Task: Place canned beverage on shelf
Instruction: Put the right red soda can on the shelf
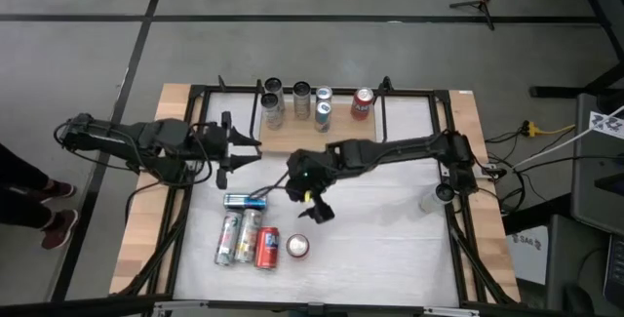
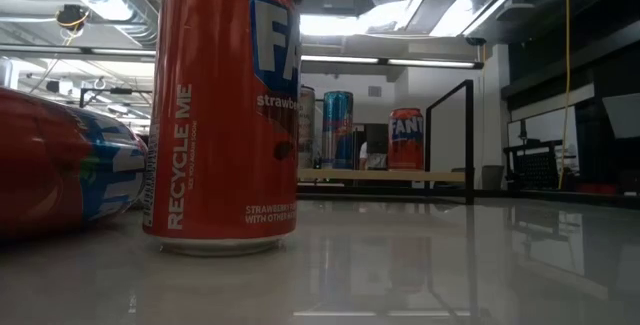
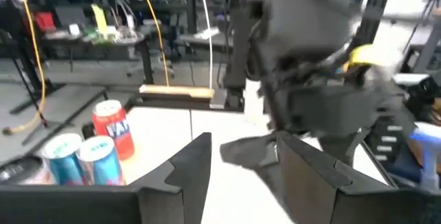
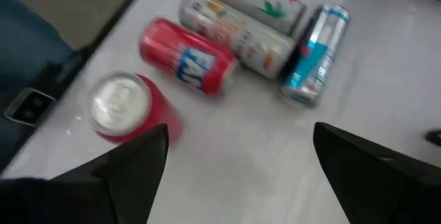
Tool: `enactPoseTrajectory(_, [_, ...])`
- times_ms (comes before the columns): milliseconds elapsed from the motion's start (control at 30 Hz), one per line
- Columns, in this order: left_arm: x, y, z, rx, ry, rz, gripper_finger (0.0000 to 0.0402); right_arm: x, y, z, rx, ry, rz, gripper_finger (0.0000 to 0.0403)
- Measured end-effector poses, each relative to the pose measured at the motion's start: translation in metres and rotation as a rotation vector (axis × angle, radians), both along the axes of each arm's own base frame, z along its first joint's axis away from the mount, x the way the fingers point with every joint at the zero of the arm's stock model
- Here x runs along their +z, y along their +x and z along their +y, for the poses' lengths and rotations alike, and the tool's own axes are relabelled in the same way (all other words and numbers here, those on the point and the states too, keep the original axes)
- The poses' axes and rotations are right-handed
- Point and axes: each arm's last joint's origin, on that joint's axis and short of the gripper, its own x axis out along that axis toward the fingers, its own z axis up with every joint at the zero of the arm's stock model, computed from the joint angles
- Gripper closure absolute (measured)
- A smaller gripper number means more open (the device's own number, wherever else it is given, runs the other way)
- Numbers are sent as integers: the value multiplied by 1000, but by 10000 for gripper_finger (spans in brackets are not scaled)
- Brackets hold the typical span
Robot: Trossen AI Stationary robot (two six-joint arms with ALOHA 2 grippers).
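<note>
The shelf [image 1: 292, 139], a light-wood board, stands at the table's far middle with several upright cans on it, among them a red one [image 1: 362, 102] [image 3: 114, 127]. Near the front, a red can [image 1: 297, 247] [image 4: 124, 107] [image 2: 225, 105] stands upright beside a lying red can [image 1: 267, 249] [image 4: 189, 55], two lying silver cans [image 1: 239, 236] and a lying blue can [image 1: 244, 200] [image 4: 313, 52]. My right gripper [image 1: 317, 205] [image 4: 238, 162] hangs open, slanting down, just above and behind the upright red can. My left gripper [image 1: 244, 151] [image 3: 244, 176] is open and empty by the shelf's left end.
Black frame rails [image 1: 458, 219] run round the white tabletop. A small pale object [image 1: 434, 198] stands near the right rail. My right arm [image 3: 310, 58] fills the room in front of my left gripper. A person's shoes [image 1: 54, 210] show beyond the table's left edge.
</note>
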Motion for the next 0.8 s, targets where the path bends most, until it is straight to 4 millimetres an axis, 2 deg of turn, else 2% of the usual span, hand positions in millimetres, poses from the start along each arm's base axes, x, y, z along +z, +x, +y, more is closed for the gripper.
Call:
enactPoseTrajectory(367, [-3,0,0,6,-53,20,243,0,-17,72,151,5,2,47])
enactPoseTrajectory(533, [-3,0,0,6,-49,20,243,0,-28,103,172,-81,-30,47])
enactPoseTrajectory(800, [-3,0,0,6,-49,20,243,0,-39,130,155,-183,-84,47])
